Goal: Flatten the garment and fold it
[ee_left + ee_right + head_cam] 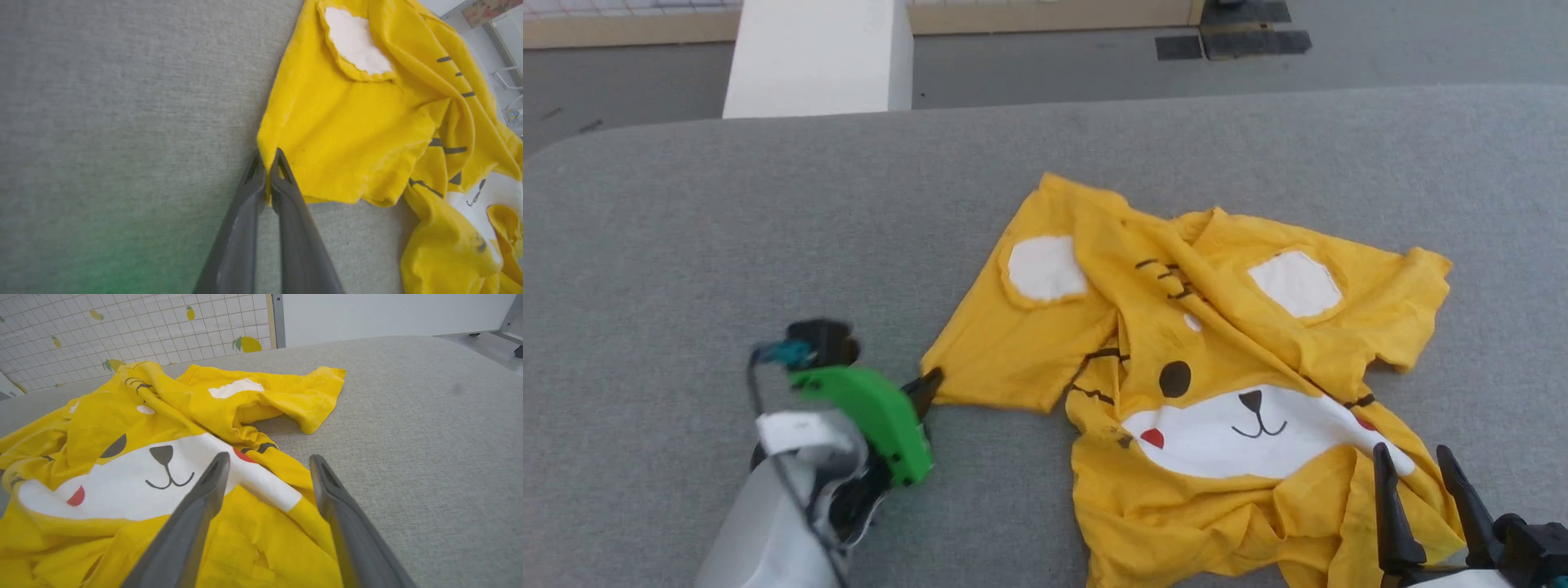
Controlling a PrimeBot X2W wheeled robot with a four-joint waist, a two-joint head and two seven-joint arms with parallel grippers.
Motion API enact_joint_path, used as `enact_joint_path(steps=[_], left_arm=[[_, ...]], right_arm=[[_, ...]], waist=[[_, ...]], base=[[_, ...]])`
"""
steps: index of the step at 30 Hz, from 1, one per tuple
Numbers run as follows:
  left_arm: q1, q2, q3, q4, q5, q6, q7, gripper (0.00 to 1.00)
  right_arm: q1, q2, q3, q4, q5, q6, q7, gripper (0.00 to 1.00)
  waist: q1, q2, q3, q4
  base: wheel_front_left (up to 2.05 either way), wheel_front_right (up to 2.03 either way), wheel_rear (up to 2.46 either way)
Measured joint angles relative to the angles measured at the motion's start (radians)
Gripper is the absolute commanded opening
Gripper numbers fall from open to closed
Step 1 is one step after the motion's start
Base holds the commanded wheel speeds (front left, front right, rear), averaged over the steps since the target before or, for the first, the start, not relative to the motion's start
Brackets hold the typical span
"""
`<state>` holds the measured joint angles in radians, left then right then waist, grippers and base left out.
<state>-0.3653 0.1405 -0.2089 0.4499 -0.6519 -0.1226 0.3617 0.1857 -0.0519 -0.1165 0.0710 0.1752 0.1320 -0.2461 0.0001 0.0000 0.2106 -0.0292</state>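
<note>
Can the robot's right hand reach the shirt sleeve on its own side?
Probably yes. The right gripper is open over the lower part of the shirt; the sleeve lies ahead of it on the grey surface, nothing blocking the way.

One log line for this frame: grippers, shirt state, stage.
left gripper: shut on garment corner | right gripper: open, over garment's near part | garment: crumpled, not folded, on grey surface | stage: flattening

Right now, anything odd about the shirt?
Yes. The shirt is not flat: a twisted ridge runs diagonally across the face print, and its near edge is bunched in folds by the open right gripper. The left gripper is shut on a corner at the shirt's left.
</note>
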Motion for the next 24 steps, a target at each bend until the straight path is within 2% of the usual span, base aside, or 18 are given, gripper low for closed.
enact_joint_path(steps=[7, 12, 18, 24], left_arm=[[0.266, 0.1, 0.191, -0.163, -0.104, 0.064, -0.046, 0.0], [0.435, 0.13, 0.313, -0.27, -0.164, 0.119, -0.06, 0.0], [0.496, 0.13, 0.323, -0.377, -0.175, 0.125, -0.082, 0.0], [0.494, 0.094, 0.267, -0.501, -0.167, 0.112, -0.108, 0.0]], right_arm=[[0.024, 0.0, -0.013, -0.009, -0.009, 0.0, 0.023, 1.0], [0.041, 0.0, -0.015, -0.023, -0.019, 0.0, 0.05, 1.0], [0.044, 0.0, -0.008, -0.039, -0.026, 0.0, 0.088, 1.0], [-0.064, 0.001, -0.033, -0.09, -0.038, 0.0, 0.246, 1.0]], waist=[[0.0, 0.0, -0.048, 0.037], [0.0, 0.0, -0.078, 0.069], [0.0, 0.0, -0.105, 0.096], [-0.0001, 0.0, -0.1, 0.1]], base=[[0.0, 0.0, 0.0], [0.0, 0.0, 0.0], [0.0, 0.0, 0.0], [0.0, 0.0, 0.0]])
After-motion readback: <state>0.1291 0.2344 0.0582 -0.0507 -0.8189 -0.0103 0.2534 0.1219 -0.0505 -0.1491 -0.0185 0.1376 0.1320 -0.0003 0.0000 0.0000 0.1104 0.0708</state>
